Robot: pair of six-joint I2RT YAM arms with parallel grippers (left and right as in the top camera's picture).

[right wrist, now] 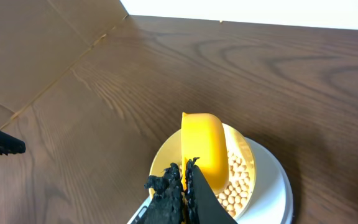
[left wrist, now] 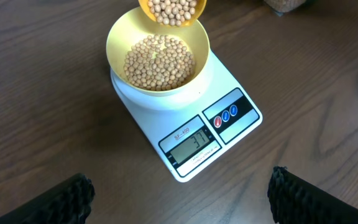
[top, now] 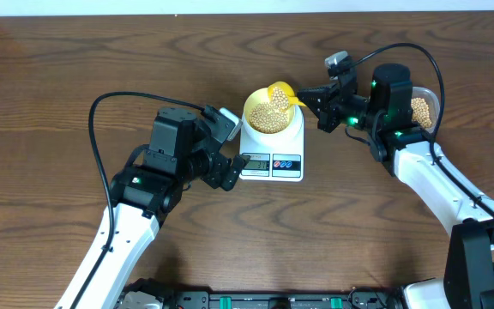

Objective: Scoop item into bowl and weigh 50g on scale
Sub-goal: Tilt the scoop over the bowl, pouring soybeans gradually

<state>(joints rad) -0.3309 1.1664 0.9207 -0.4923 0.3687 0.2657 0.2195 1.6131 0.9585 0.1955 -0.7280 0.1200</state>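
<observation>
Dark wood tabletop [top: 58, 69] carries the scale [top: 294, 142] at centre, with the bowl [left wrist: 114, 43] on its platform, part filled with beans [left wrist: 159, 62]. The right gripper [right wrist: 185, 169], clamped on a yellow scoop [right wrist: 202, 140], holds it loaded over the bowl's far rim. The left gripper [left wrist: 179, 196] hangs wide and empty, just left of the scale.

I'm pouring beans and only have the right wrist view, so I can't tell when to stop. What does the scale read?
Observer: The left wrist view shows the display reading 37, short of fifty.
Operator: Anything in the scoop?
Observer: Yes, it holds beans above the bowl.
Operator: And the left gripper?
Observer: Open and empty, near the scale's display end.
</observation>
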